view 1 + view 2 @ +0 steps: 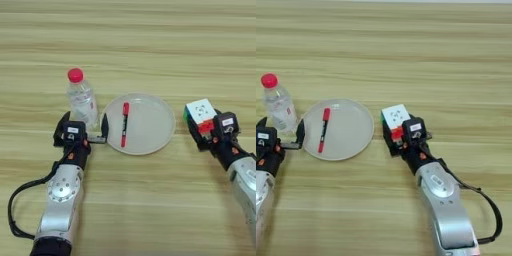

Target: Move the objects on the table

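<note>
Clear ribbed bottle (81, 100) sits between open left hand (85, 126) fingers; right hand (397, 138) grips cube (395, 117).

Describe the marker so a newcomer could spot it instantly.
Find the round white plate at the middle of the table, between the two grippers. The red marker pen lies inside it, left of centre, pointing away from the robot. It is the only thin stick there; the bottle stands outside the plate.

The place looks like a robot test bench or lab, not a home. Only a bare wooden table (150, 40) fills the view (no room is visible), and a few unrelated small things are laid before two metal robot arms with cables.
</note>
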Motion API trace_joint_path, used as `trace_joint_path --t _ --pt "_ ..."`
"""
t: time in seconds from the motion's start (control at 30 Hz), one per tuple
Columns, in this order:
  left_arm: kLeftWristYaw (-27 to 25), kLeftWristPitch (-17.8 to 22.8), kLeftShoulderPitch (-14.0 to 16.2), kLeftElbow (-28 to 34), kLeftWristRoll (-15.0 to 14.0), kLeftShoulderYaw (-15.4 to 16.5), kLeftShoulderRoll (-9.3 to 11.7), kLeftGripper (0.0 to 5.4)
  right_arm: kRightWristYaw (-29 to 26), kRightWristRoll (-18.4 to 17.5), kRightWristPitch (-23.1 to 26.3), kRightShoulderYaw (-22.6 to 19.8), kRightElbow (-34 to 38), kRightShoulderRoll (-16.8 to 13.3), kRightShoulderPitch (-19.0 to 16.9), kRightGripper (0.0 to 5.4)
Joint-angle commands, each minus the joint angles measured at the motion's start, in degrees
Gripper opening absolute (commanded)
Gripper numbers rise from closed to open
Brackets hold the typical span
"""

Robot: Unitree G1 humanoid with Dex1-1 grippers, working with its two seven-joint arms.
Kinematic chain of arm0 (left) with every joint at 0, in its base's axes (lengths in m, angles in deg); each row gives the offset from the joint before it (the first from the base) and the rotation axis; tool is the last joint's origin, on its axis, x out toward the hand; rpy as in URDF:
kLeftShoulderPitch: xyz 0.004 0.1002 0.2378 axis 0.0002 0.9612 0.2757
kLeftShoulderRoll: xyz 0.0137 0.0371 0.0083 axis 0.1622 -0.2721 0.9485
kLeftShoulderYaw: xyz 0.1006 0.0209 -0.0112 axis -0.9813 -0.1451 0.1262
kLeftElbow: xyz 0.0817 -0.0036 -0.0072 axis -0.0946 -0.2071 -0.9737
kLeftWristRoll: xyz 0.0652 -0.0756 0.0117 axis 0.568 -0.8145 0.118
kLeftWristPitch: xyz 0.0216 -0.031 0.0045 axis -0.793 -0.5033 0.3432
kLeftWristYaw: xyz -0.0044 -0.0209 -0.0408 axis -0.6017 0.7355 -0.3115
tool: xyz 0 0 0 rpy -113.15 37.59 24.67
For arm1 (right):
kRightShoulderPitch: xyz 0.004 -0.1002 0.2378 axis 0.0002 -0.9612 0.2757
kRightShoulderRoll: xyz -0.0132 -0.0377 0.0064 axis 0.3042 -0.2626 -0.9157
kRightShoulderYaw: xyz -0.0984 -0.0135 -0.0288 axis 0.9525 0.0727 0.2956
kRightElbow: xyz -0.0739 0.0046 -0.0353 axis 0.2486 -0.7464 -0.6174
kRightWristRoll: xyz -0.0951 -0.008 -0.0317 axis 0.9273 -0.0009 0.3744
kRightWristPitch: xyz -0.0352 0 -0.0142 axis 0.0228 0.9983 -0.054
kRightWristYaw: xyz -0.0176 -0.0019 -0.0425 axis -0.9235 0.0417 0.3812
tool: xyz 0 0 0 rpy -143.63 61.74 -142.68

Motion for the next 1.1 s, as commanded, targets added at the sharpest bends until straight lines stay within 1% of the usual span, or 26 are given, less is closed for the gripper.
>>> trace_joint_path --t 0.03,0.47,0.63,0.8,1.1 --pt "0.3 0.7 -0.1 0.7 0.2 -0.1 -0.2 5.4 -0.4 -1.4 0.9 -0.8 -0.9 0.0 -0.4 3.31" --pt "0.4 1.0 0.1 1.2 0.4 -0.1 -0.2 5.4 -0.9 -2.2 0.9 1.2 -3.6 1.2 -1.5 3.31" --pt "0.4 0.9 0.1 1.2 0.4 -0.1 -0.2 5.4 -0.8 -2.7 1.0 0.3 -5.9 1.2 -1.1 3.31" --pt "0.3 1.0 0.2 1.4 0.3 0.0 -0.1 5.4 -0.6 -2.5 0.8 0.3 -7.2 1.4 -1.2 3.31" --pt "0.4 1.0 0.3 1.7 0.3 0.0 -0.1 5.4 -0.4 -2.0 0.2 0.3 -7.5 1.3 -1.4 3.31"
